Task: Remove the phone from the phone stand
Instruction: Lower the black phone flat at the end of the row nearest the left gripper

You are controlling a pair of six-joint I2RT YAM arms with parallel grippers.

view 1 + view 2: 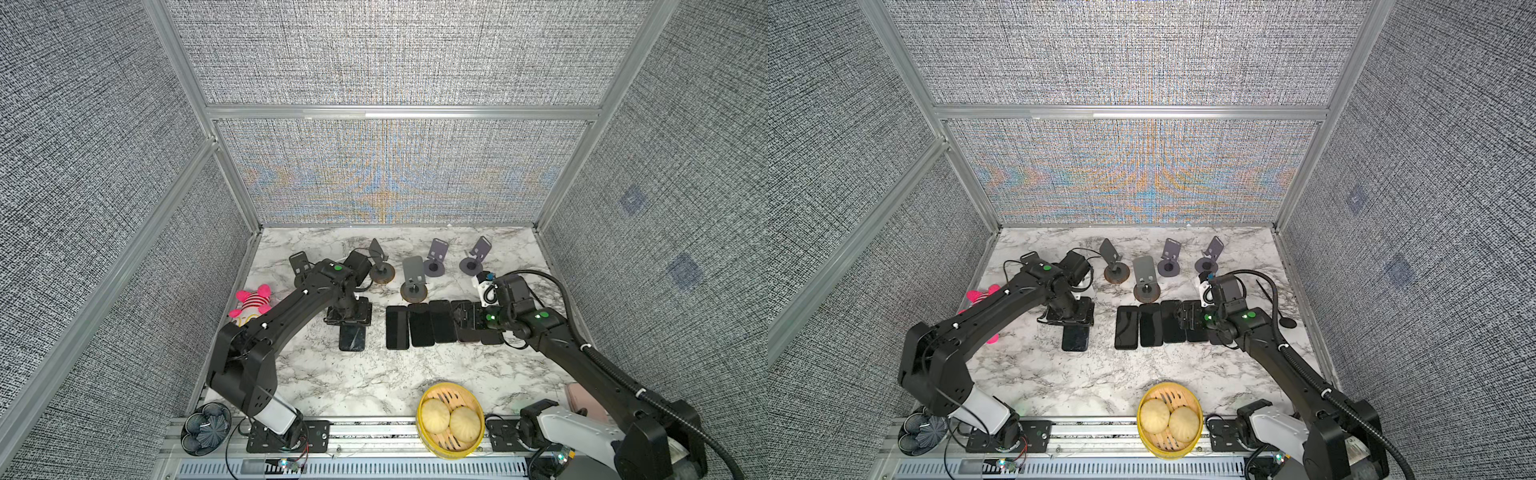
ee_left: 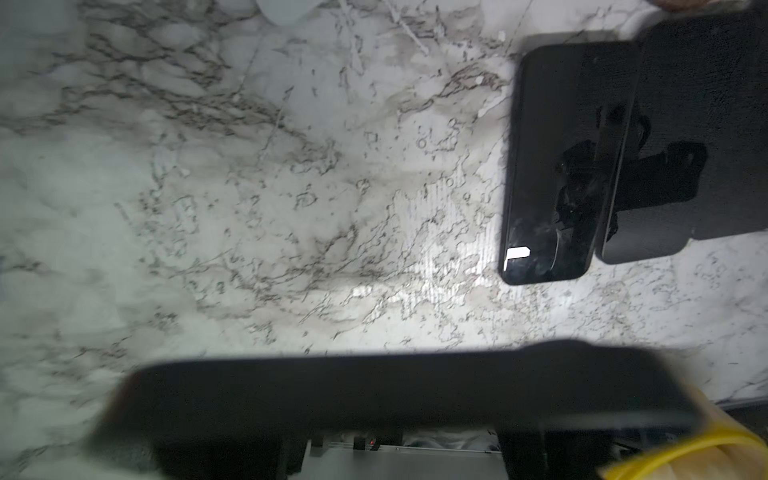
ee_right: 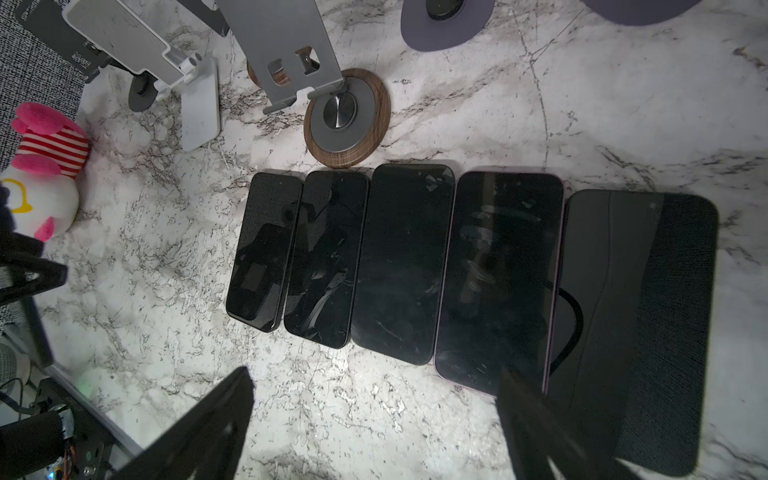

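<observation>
I am seeing the left tool (image 1: 348,318) holding a dark phone (image 1: 353,337), with its jaws standing wide on both sides of it. The phone is hanging upright, a little above the desk (image 1: 374,382), and its free end is pointing down. In the left wrist view the phone (image 2: 395,386) is showing as a blurred black bar across the lower part.

The phone stands (image 1: 411,270) are standing farther back, in a loose line along the far side of the desk. The held phone is touching none of them.

To the right of the held phone, a row of five phones (image 1: 419,326) is lying on the desk, side by side and screens up. The right tool (image 1: 467,320) is hanging over the right part of this row. Its jaws are standing wide open and are gripping nothing. In the right wrist view its fingers (image 3: 216,419) are showing dark and blurred at the near end of the row.

A pink and white plush toy (image 1: 253,301) is lying at the left edge of the desk, partly behind the left arm.
</observation>
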